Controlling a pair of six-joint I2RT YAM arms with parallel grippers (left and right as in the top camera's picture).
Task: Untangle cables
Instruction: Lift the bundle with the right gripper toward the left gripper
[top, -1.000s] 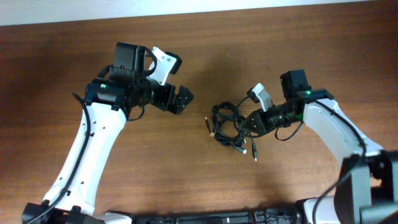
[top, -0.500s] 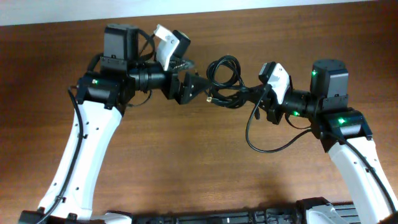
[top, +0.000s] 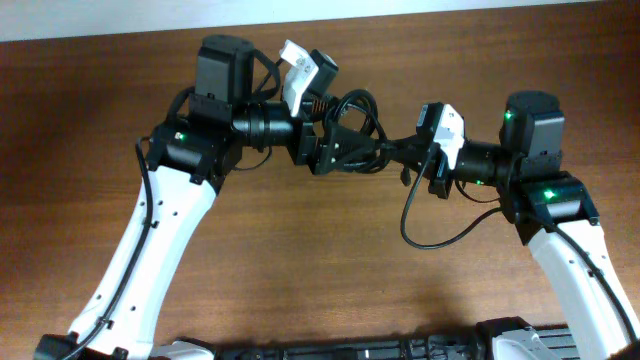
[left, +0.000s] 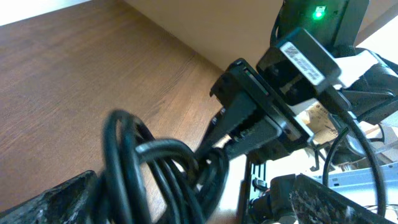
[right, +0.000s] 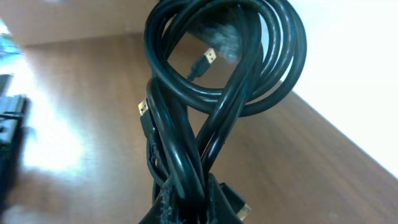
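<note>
Now our right gripper (right: 186, 199) pinches the tangled black cable bundle (right: 183, 165), whose loops sit between our left gripper (left: 196, 180)'s spread jaws.

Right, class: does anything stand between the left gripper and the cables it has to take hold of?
Nothing visible does. The right gripper holds the cables up. In the left wrist view the bundle sits between the fingers of the open left gripper, with no other object in the gap.
</note>
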